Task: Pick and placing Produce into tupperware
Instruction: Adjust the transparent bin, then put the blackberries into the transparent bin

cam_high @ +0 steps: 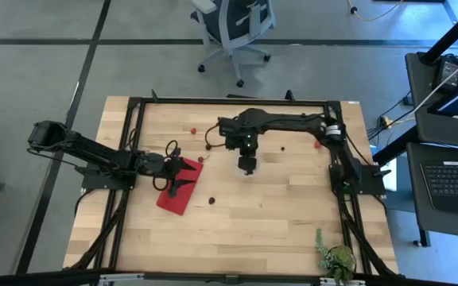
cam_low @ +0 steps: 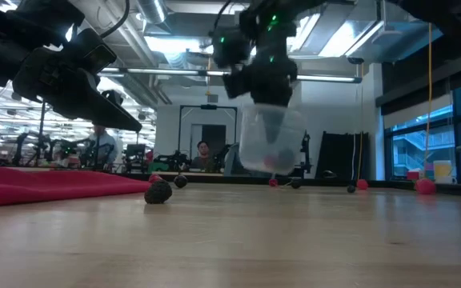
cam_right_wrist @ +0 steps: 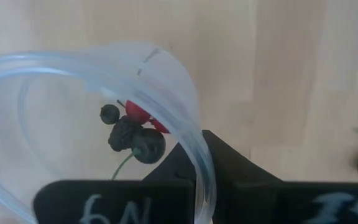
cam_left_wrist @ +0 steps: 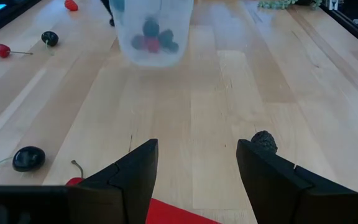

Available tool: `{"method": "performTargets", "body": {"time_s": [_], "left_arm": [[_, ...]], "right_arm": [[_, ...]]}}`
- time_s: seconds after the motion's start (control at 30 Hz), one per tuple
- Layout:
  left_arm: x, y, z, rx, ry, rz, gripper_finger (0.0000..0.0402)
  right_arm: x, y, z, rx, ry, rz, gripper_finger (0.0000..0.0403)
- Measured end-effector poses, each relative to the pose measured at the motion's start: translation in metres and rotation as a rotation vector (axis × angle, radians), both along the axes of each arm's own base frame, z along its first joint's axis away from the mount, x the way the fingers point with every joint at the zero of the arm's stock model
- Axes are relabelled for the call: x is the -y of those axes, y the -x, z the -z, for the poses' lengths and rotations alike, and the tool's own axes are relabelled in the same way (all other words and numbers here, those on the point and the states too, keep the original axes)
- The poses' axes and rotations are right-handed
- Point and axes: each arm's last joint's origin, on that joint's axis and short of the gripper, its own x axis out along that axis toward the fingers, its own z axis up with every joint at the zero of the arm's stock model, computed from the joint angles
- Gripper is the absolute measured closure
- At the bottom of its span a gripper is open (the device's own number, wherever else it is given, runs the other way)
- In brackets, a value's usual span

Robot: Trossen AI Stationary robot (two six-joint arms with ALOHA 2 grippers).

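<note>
right pincer (cam_right_wrist: 197,186) is pinched on the rim of the tupperware (cam_low: 270,142), one finger inside the wall, one outside; cup hangs off the table (cam_high: 277,230), upright, mouth up, so what's loaded stays in; a few pieces of produce (cam_right_wrist: 132,134) already sit on its floor, dark cherries plus a red berry or two. Held over the middle of the table, nearer the far edge, probably so the other arm can drop into it without the cup sliding.

left pincer (cam_left_wrist: 194,180) is half open and empty, low over the magenta cloth (cam_high: 177,195) towards the left edge, aimed at the cup; open stance reads as ready for a pick, not carrying.

loose fruit around it: a dark wrinkled berry (cam_left_wrist: 263,142) just beside one left finger; a dark cherry (cam_left_wrist: 28,158) with stem on the other side; a red piece (cam_left_wrist: 74,181) partly hidden at the finger base; farther off a red cherry (cam_left_wrist: 2,50), another dark cherry (cam_left_wrist: 50,38) and a red berry (cam_left_wrist: 71,5) towards the far edge; a few more red ones (cam_high: 317,144) near the far right corner.

judgement: task partly done, most fruit still out on the wood; nearest candidates are the two pieces flanking the left fingers; small round fruit will roll if nudged; thin cup wall may flex in a rim grip.

green plant (cam_high: 336,260) at the near right corner, not involved.
</note>
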Motion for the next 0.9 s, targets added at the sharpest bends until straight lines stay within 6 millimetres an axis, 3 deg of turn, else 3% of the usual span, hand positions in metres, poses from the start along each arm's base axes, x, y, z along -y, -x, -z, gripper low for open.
{"method": "performTargets", "body": {"time_s": [0.1, 0.23, 0.5, 0.9], "left_arm": [[0.000, 0.000, 0.000, 0.000, 0.000, 0.000, 0.0190], [0.000, 0.000, 0.000, 0.000, 0.000, 0.000, 0.0190], [0.000, 0.000, 0.000, 0.000, 0.000, 0.000, 0.0190], [0.000, 0.000, 0.000, -0.002, -0.001, 0.000, 0.0190]], "right_arm": [[0.001, -0.005, 0.020, -0.043, -0.036, -0.018, 0.0389], [0.001, -0.009, 0.033, -0.065, -0.064, -0.028, 0.0389], [0.001, -0.013, 0.034, -0.026, -0.062, -0.071, 0.0387], [0.002, -0.015, 0.030, -0.017, -0.033, -0.107, 0.0229]]}}
